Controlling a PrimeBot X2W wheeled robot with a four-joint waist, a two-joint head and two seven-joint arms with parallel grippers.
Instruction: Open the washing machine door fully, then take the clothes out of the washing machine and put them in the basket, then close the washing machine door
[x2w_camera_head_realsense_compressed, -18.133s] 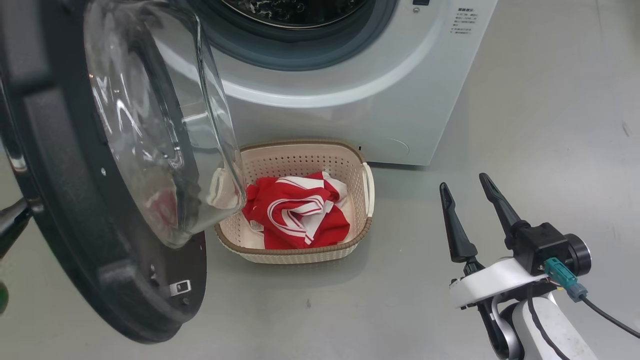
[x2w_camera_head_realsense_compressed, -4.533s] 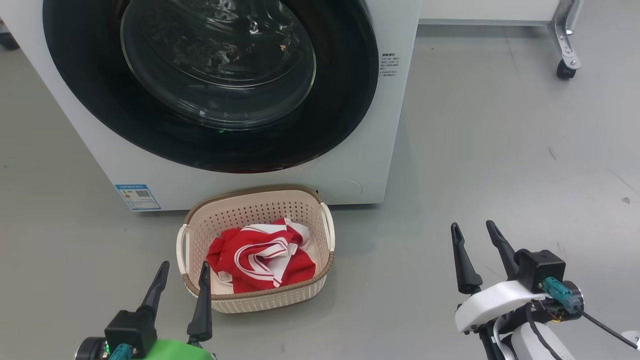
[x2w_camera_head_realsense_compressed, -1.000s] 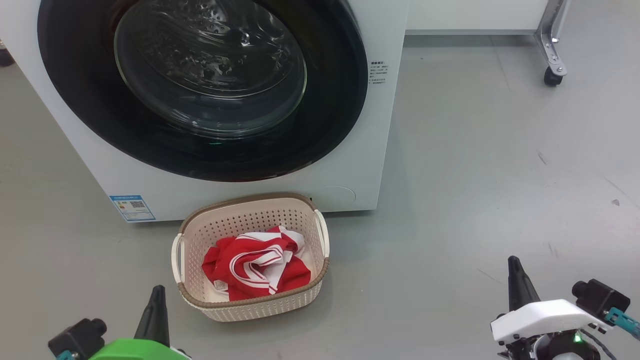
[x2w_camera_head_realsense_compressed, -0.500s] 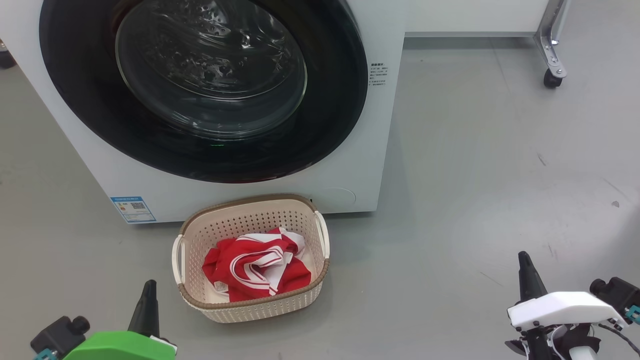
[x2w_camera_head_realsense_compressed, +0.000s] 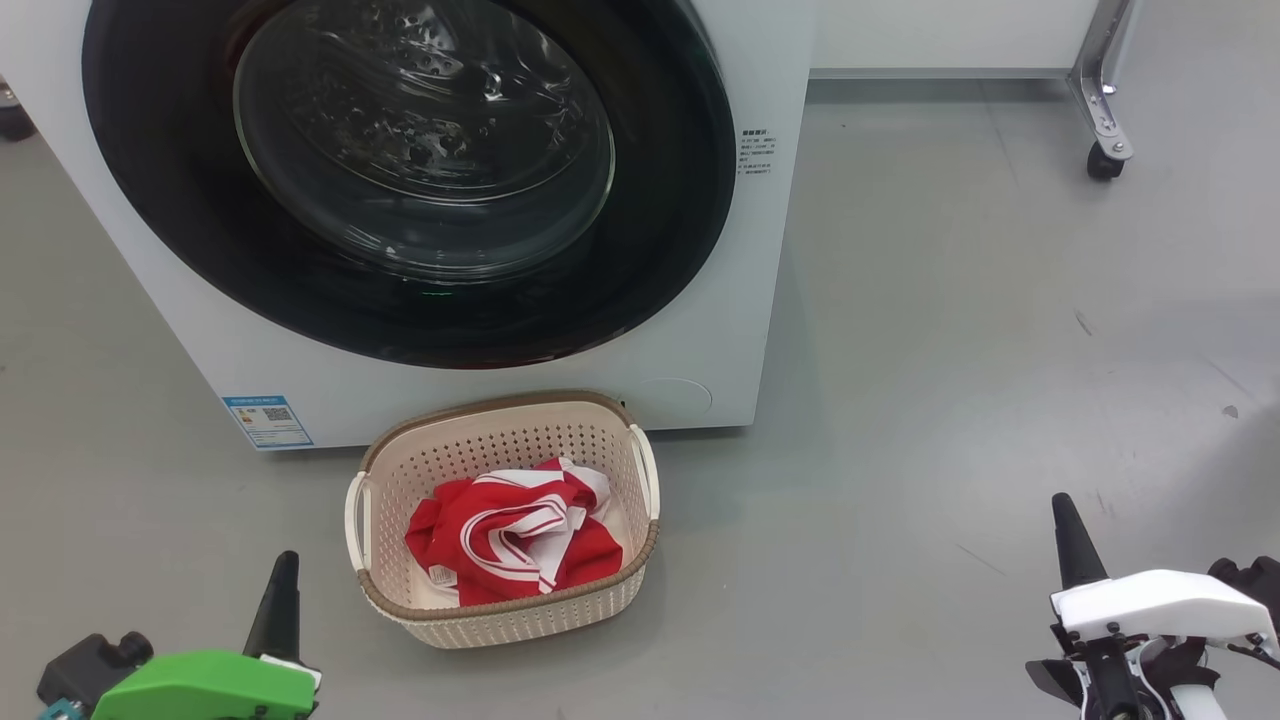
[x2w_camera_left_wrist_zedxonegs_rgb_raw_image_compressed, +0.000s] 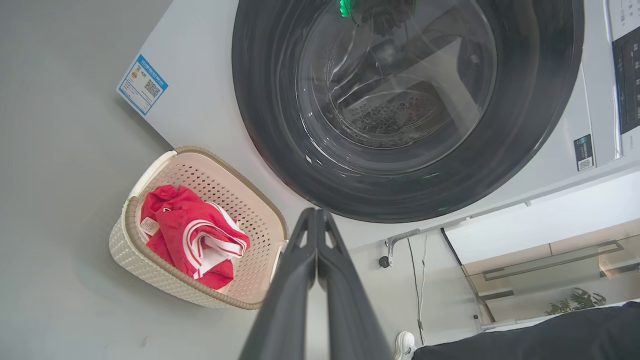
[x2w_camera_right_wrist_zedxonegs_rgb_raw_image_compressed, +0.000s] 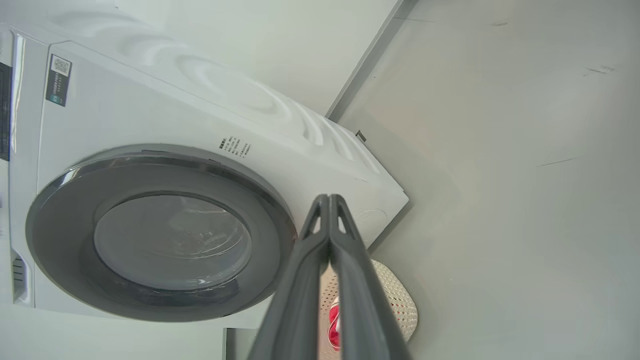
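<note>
Head view: the washing machine (x2w_camera_head_realsense_compressed: 760, 330) stands on the grey floor (x2w_camera_head_realsense_compressed: 950, 350), and the washing machine door (x2w_camera_head_realsense_compressed: 170, 230) lies shut, flush against its front. The basket (x2w_camera_head_realsense_compressed: 500, 615) sits on the floor just in front of the machine, below the door, with the clothes (x2w_camera_head_realsense_compressed: 510, 540) bunched inside it. A small blue label (x2w_camera_head_realsense_compressed: 267, 421) marks the machine's lower left corner. The left claw (x2w_camera_head_realsense_compressed: 285, 565) pokes up at the lower left beside the basket, and the right claw (x2w_camera_head_realsense_compressed: 1063, 510) at the lower right, well apart from it. Each shows here as one dark spike.

Left wrist view: the left claw (x2w_camera_left_wrist_zedxonegs_rgb_raw_image_compressed: 316, 220) has its two fingers pressed together along their length, nothing between them. Beyond them are the basket (x2w_camera_left_wrist_zedxonegs_rgb_raw_image_compressed: 150, 272) with the clothes (x2w_camera_left_wrist_zedxonegs_rgb_raw_image_compressed: 185, 225) in it, and the shut washing machine door (x2w_camera_left_wrist_zedxonegs_rgb_raw_image_compressed: 270, 125).

Right wrist view: the right claw (x2w_camera_right_wrist_zedxonegs_rgb_raw_image_compressed: 329, 205) is likewise pinched closed and empty. The washing machine (x2w_camera_right_wrist_zedxonegs_rgb_raw_image_compressed: 150, 100) and its shut washing machine door (x2w_camera_right_wrist_zedxonegs_rgb_raw_image_compressed: 60, 210) lie behind it. A part of the basket (x2w_camera_right_wrist_zedxonegs_rgb_raw_image_compressed: 395, 295) and a sliver of the clothes (x2w_camera_right_wrist_zedxonegs_rgb_raw_image_compressed: 334, 325) peek out beside the fingers.
</note>
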